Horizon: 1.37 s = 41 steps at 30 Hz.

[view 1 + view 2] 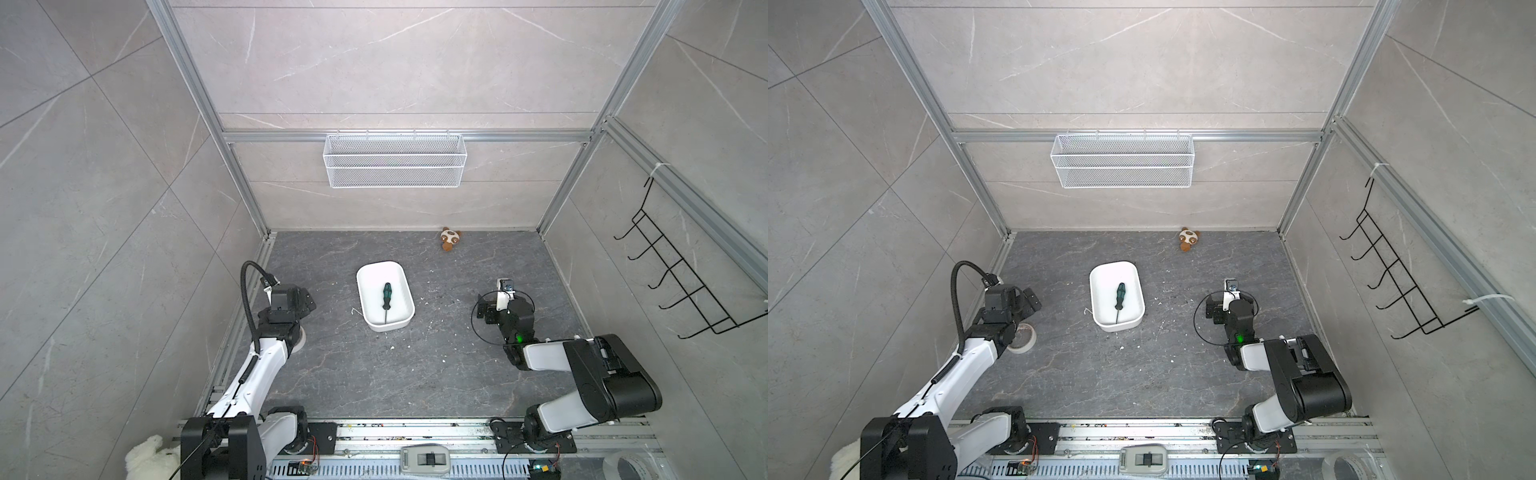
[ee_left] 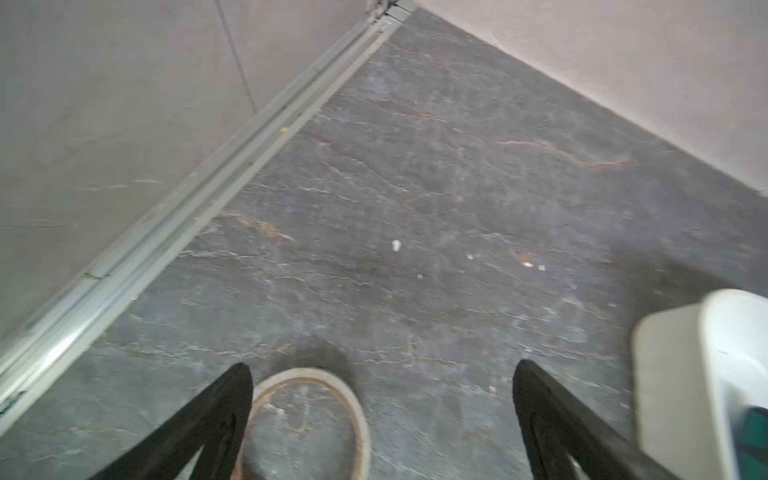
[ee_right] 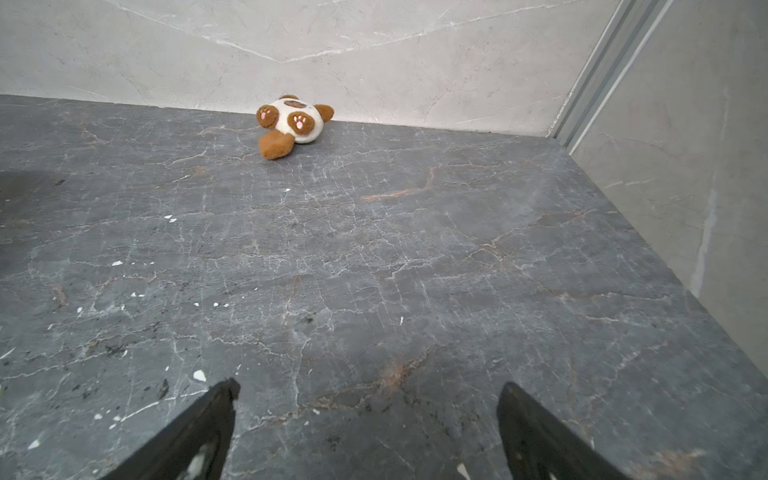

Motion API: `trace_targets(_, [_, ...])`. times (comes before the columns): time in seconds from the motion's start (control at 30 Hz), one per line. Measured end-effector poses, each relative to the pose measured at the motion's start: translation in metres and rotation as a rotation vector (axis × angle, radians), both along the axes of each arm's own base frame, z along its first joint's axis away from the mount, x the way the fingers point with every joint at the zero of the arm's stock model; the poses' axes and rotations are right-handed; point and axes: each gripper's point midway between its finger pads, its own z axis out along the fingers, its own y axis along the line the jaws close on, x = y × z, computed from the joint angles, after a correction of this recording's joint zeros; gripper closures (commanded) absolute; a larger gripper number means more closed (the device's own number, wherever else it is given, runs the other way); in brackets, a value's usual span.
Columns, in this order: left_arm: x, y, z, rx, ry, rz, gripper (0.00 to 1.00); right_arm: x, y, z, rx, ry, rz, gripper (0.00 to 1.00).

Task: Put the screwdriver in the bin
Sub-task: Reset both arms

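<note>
Left jaws: on my left gripper (image 2: 382,374) they stand wide apart with nothing between them.
Right jaws: on my right gripper (image 3: 369,388) they are just as wide, with only bare surface (image 1: 332,374) ahead.
Beneath the left gripper: a roll of tape (image 2: 307,374) lies flat near the surface's left edge. It is not gripped.
Screwdriver place: the screwdriver (image 1: 386,300) lies flat inside the bin (image 1: 390,326), along its length, in both top views.
Screwdriver look: it has a dark green-and-black handle towards the back edge and a thin dark shaft towards the front. Its tip is close to the near wall; I cannot tell whether it touches.
Bin: the white tub sits mid-surface, between the two arms and well apart from both.
Why so: I judge the job done. I read the empty, spread jaws on either side as keeping clear so that nothing nudges the tub.
Further out: a plush toy (image 3: 291,124) lies at the back edge towards the right corner, and a wire basket (image 1: 395,160) hangs on the back wall.
</note>
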Motion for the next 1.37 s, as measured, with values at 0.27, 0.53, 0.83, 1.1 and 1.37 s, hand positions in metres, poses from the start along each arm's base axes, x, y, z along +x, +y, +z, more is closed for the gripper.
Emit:
trace_targets(0.27, [-0.016, 0.008, -0.069, 0.121, 0.104, -0.04, 0.0, 0.0, 0.001, 0.0, 0.006, 0.001, 0.012, 0.01])
trace_targets(0.53, [0.021, -0.013, -0.059, 0.168, 0.015, -0.222, 0.0, 0.0, 0.002, 0.0, 0.008, 0.002, 0.016, 0.01])
trace_targets(0.83, [0.048, -0.019, -0.068, 0.146, -0.056, -0.339, 0.0, 0.001, 0.002, 0.0, 0.01, 0.001, 0.02, 0.01])
trace_targets(1.1, [0.054, -0.026, -0.059, 0.141, -0.102, -0.374, 0.0, 0.001, 0.002, 0.0, 0.013, 0.005, 0.022, 0.01])
trace_targets(1.37, [0.054, -0.027, -0.059, 0.138, -0.103, -0.379, 0.0, 0.005, -0.001, 0.002, 0.026, 0.009, 0.033, 0.01])
